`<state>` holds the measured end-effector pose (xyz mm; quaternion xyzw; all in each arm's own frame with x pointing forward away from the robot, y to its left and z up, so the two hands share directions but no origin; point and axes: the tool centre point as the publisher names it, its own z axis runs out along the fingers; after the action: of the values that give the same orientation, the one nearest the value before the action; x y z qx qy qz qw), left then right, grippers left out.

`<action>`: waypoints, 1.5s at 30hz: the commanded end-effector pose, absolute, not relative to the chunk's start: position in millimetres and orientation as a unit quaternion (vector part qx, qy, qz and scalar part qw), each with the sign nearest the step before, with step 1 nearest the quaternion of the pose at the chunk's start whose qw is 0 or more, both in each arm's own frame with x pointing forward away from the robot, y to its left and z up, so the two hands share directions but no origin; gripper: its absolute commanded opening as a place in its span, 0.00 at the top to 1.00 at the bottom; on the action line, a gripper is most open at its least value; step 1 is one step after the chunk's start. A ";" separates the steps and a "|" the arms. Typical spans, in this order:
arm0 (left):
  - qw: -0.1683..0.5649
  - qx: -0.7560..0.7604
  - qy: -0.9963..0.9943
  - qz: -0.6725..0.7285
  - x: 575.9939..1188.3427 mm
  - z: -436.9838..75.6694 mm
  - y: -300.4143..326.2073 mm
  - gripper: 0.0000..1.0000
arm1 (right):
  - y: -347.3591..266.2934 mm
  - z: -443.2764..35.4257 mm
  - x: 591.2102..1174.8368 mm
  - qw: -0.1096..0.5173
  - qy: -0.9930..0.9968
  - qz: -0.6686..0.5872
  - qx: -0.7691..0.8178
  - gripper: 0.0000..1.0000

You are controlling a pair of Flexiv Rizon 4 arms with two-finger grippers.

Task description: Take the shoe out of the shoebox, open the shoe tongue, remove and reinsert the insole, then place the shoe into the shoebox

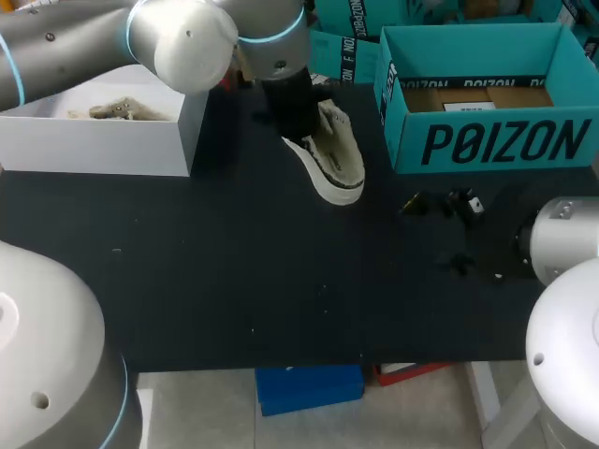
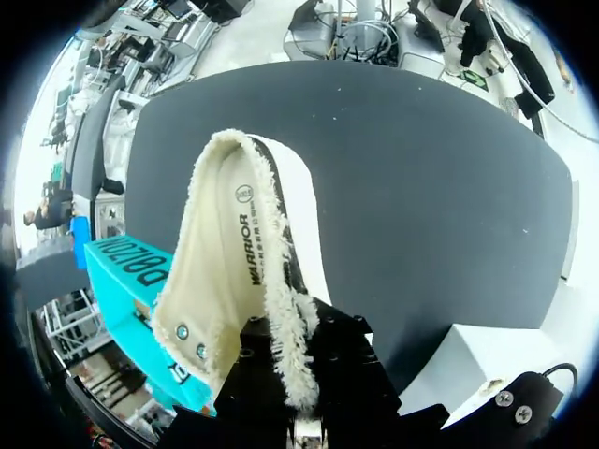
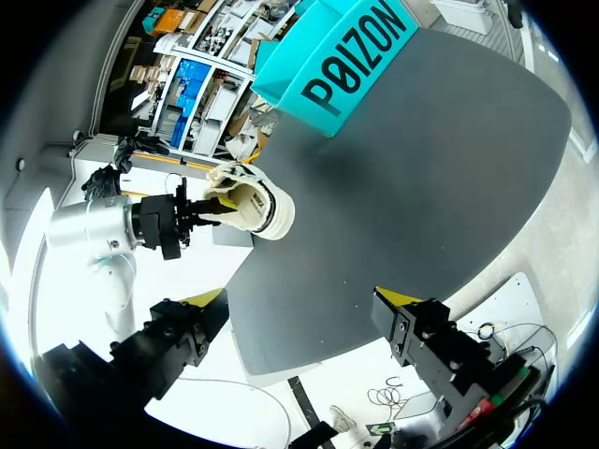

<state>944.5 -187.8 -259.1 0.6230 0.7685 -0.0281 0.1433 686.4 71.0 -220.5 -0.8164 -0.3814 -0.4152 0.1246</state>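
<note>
Here, the left pincer [image 2: 298, 398] clamps a cream fleece-lined shoe [image 1: 335, 154] left of the teal cardboard shoebox [image 1: 487, 140], right pincer [image 3: 299, 299] gaping empty; opening its tongue looks next, needing that free pincer.

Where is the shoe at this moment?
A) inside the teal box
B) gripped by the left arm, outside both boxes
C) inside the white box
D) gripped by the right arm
B: the left gripper grips the shoe over the dark table, between the white box and the teal box.
</note>
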 end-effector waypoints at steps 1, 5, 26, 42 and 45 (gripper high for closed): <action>0.168 0.610 0.774 -0.029 945.9 -208.3 -159.3 1.00 | 61.9 -221.6 679.6 0.165 -0.392 -0.404 -0.810 0.00; 0.174 0.586 0.791 -0.028 974.2 -189.5 -151.0 1.00 | 61.9 -221.6 679.6 0.165 -0.392 -0.404 -0.810 0.00; 0.155 0.421 0.889 -0.094 992.0 43.7 -73.1 1.00 | 61.9 -221.6 679.6 0.165 -0.392 -0.404 -0.810 0.00; 0.119 0.341 0.926 -0.115 1002.3 28.8 11.0 1.00 | 61.9 -221.6 679.6 0.165 -0.392 -0.404 -0.810 0.00; 0.110 0.332 0.930 -0.115 1007.3 18.2 26.8 1.00 | 61.9 -221.6 679.6 0.165 -0.392 -0.404 -0.810 0.00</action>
<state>1003.4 15.8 26.7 0.3305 0.9315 -0.1066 0.1078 686.4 71.1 -220.5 -0.8164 -0.3814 -0.4152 0.1247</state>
